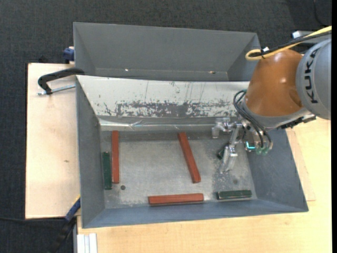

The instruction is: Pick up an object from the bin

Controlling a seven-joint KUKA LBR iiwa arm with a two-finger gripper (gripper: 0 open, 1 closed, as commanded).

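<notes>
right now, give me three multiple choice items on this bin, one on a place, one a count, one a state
1. Where in the bin is the hand? A left side B right side C middle
2. How many red-brown bars lie inside? A two B three C five
3. How does the middle red-brown bar lie? A slanted B along the front wall C on end
1 B: it hangs near the dark green bar at front right. 2 B: left red-brown bar, middle one, front red-brown bar. 3 A: it lies at an angle.
</notes>
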